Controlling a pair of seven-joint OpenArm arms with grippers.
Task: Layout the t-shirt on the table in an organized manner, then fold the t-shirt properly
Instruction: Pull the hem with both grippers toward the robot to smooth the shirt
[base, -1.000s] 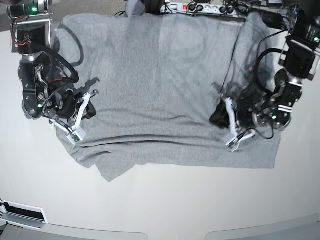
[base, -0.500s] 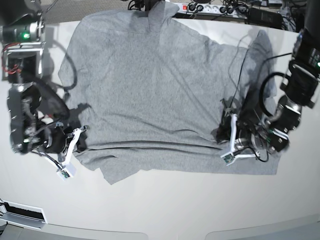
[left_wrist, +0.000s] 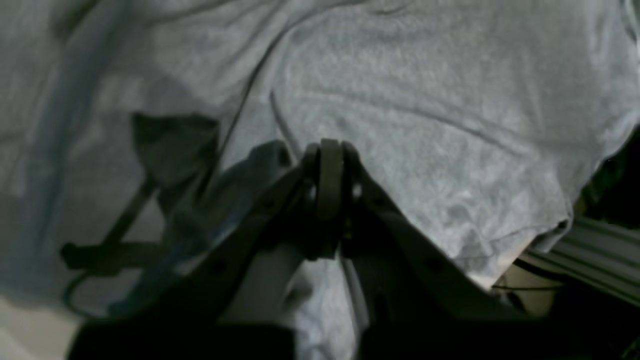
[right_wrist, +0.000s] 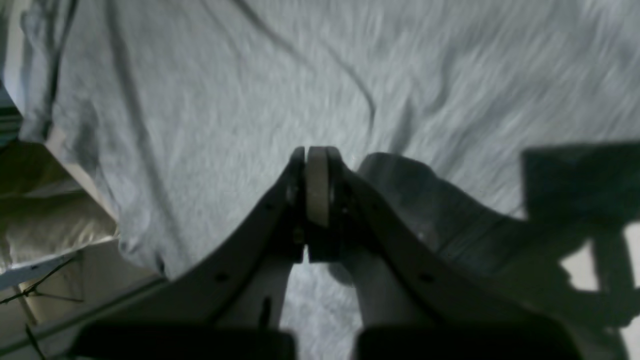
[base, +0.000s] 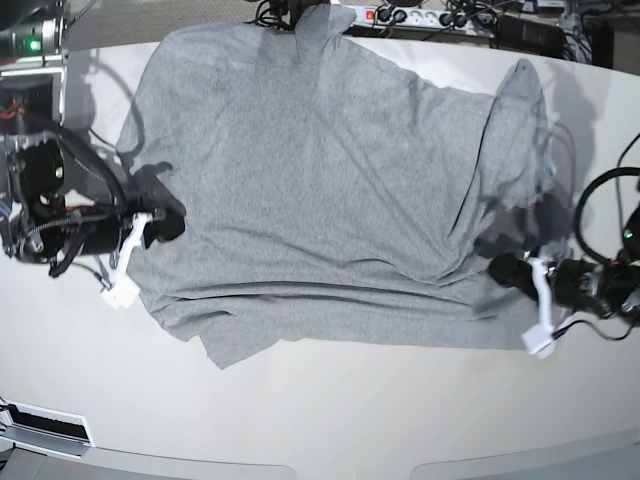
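One heather-grey t-shirt of soft, finely flecked knit lies spread plain-side up over the far half of the glossy off-white tabletop, rumpled into long ridges along its near hem, with one corner hanging over the far edge beside a white power strip. The left gripper sits at the shirt's near corner and the right gripper at the opposite side edge. Both pairs of fingers are pressed together with no cloth between them, the fabric lying beyond their tips.
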